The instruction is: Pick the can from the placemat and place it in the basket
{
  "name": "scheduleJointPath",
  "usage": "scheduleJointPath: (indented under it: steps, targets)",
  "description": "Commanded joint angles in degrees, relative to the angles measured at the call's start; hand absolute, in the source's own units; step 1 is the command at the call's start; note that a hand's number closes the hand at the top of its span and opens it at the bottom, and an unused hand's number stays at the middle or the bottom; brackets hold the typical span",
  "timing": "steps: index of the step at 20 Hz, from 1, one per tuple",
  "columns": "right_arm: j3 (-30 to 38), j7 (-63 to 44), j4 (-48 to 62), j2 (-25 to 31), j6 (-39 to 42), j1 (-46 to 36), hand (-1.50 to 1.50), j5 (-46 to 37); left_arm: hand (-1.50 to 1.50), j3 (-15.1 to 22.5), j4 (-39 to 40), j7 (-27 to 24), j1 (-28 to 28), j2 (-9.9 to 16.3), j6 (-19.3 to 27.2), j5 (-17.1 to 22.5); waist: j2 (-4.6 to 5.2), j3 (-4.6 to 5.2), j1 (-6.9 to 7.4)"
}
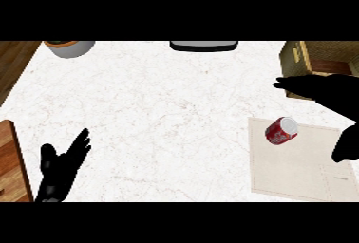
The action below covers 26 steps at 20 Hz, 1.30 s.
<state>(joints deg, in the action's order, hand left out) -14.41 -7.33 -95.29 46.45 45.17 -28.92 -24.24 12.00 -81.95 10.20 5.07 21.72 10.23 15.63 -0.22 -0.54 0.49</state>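
One red can (281, 131) stands on the single beige placemat (294, 171), on the desk (161, 109) near one basket (294, 57). The right hand (316, 88) hovers open above; the left hand (63, 163) rests open at lower left.

A kitchen: white marble-look counter (161, 114), a placemat (294, 175), perhaps a pot (69, 47) (cut off by the top edge).

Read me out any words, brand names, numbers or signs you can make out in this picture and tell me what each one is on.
No text can be read anywhere.
Red can: white markings on its side, too blurred to read.
Placemat: a faint mark near its lower right corner, too small to read.
Basket: no lettering visible.
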Motion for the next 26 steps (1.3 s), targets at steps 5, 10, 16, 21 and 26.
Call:
scheduleJointPath:
  steps: [5,10,16,21,26]
  targets:
    - [-0.9,2.9,2.2,-3.8,-2.7,3.0,-1.5,-5.8,0.0,-1.2,3.8,-1.6,4.8,-0.1,-3.2,-0.1,0.26,0.56,-0.04]
    - [-0.4,10.8,8.4,-3.8,-7.6,3.3,-1.5,-11.3,0.0,-0.9,1.8,4.3,1.1,-1.6,-0.8,-1.8,0.32,0.52,-0.14]
    - [-1.7,8.6,7.0,-9.7,-9.7,5.3,-1.5,-15.1,0.0,-2.9,0.6,3.4,3.0,-1.2,-3.1,-1.5,0.18,0.54,-0.27]
    - [-3.2,11.7,8.9,-11.4,-14.5,8.8,-1.5,-19.7,0.0,-3.4,0.9,3.1,2.8,-1.6,-3.6,-2.5,0.2,0.52,-0.34]
    - [-2.9,13.2,12.4,-9.7,-11.2,6.0,-1.5,-22.2,0.0,-2.7,3.8,3.7,0.3,-4.4,-2.6,-4.3,0.25,0.55,-0.49]
